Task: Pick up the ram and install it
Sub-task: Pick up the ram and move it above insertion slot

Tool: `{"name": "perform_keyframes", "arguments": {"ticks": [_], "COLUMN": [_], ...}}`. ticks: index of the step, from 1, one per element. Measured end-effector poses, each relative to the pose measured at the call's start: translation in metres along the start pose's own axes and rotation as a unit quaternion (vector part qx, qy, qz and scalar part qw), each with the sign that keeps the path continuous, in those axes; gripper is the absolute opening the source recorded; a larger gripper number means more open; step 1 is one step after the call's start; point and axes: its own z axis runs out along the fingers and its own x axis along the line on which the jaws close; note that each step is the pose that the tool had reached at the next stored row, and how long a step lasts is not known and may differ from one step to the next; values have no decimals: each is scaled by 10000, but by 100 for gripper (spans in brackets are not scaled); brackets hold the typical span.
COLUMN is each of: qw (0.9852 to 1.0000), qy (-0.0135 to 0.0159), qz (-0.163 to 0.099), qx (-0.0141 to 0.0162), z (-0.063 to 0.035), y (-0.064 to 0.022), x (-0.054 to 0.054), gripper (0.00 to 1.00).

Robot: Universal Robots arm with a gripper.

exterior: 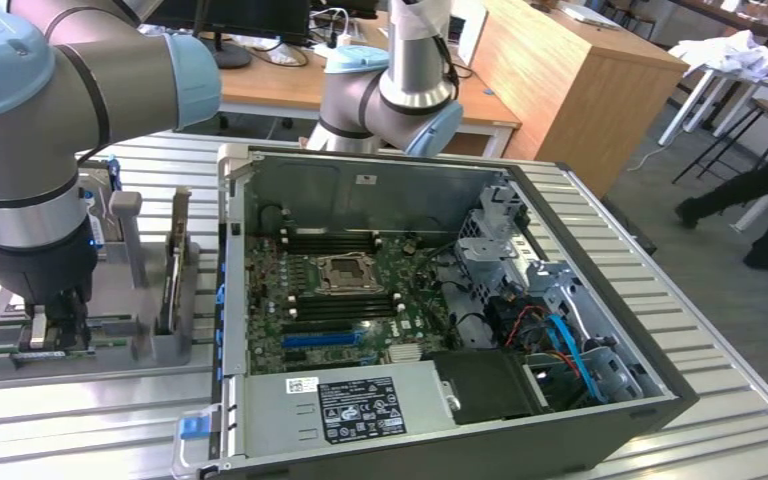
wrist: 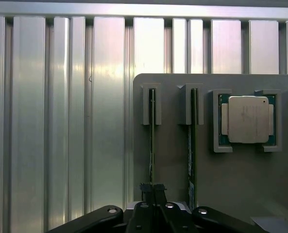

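Note:
The ram [wrist: 152,141] is a thin green stick standing on edge in the slot of a grey holder [wrist: 241,184] nearest the holder's edge. My gripper [wrist: 152,190] sits over the middle of it, its black fingers [wrist: 146,188] pinched together on the stick. In the exterior view my gripper [exterior: 61,335] reaches straight down into the holder [exterior: 157,345] at that view's left, where the green ram [exterior: 11,354] with a pale label shows beside the fingers. A twin green stick [wrist: 192,145] stands in the neighbouring slot.
A processor chip [wrist: 245,119] lies in a pocket of the holder beyond the twin stick. The open computer case [exterior: 651,390] lies to the exterior view's right, its motherboard [exterior: 344,300] with long slots facing up. A person's legs [exterior: 744,195] show at far right.

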Motion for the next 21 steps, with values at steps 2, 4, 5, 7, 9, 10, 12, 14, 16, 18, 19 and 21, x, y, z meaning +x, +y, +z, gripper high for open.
{"name": "perform_keyframes", "arguments": {"ticks": [2, 4, 5, 7, 9, 10, 12, 14, 16, 18, 19, 21], "qw": [10000, 10000, 10000, 10000, 10000, 10000, 10000, 10000, 10000, 10000, 10000, 10000], "qy": [0, 0, 0, 0, -1, -1, 1, 0, 0, 0, 0, 0], "qz": [0, 0, 0, 0, 0, 0, 0, 0, 0, 0, 0, 0], "qx": [0, 0, 0, 0, 1, 1, -1, 0, 0, 0, 0, 0], "z": [0, 0, 0, 0, -1, -5, -19, -38, -58, -82, -96, -127], "y": [0, 0, 0, 0, 0, 0, 1, 1, 2, 3, 3, 4], "x": [0, 0, 0, 0, 0, 0, 0, -1, -1, -2, -2, -3], "gripper": [11, 11, 11, 11, 11, 11, 11, 11, 11, 11, 11, 11]}}
